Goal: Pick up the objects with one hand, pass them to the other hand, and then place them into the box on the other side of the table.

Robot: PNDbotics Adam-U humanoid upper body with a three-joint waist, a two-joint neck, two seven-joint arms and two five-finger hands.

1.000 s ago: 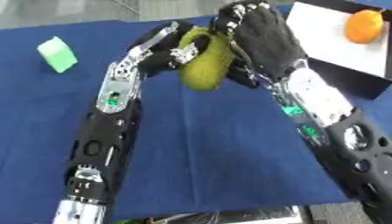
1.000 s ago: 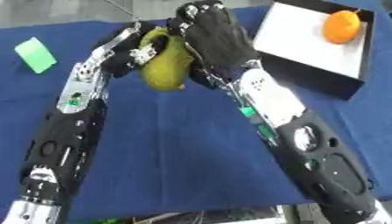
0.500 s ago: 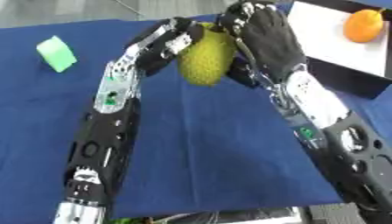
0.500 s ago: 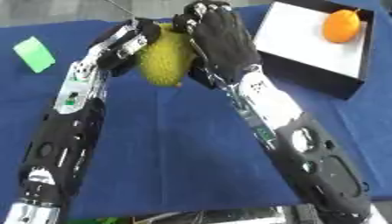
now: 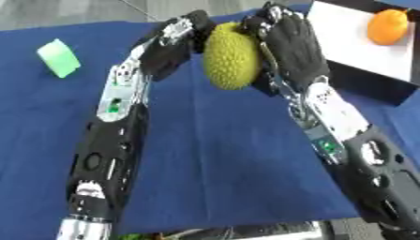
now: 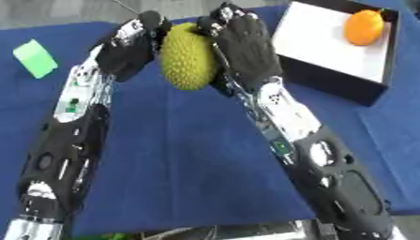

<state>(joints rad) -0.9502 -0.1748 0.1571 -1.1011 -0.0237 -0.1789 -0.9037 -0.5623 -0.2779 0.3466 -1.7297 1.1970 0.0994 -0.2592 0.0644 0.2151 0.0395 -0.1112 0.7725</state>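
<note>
A yellow-green bumpy oval fruit (image 5: 232,58) stands upright in the air above the blue table, held between both hands. My left hand (image 5: 174,41) touches its left side with only the tips of its opened fingers. My right hand (image 5: 287,40) covers its right side, back of the hand toward me, fingers curled over the top. The box (image 6: 326,82), black-walled with a white floor, stands at the far right and holds an orange (image 6: 363,27). A green block (image 5: 59,57) lies on the cloth at the far left.
The blue cloth (image 5: 221,154) covers the table from the forearms down to the near edge. The black box wall rises just right of my right forearm. Both forearms run from the lower corners up to the fruit.
The fruit has turned from a tilt to upright and sits a little higher between the hands. Both hands stay against it.
</note>
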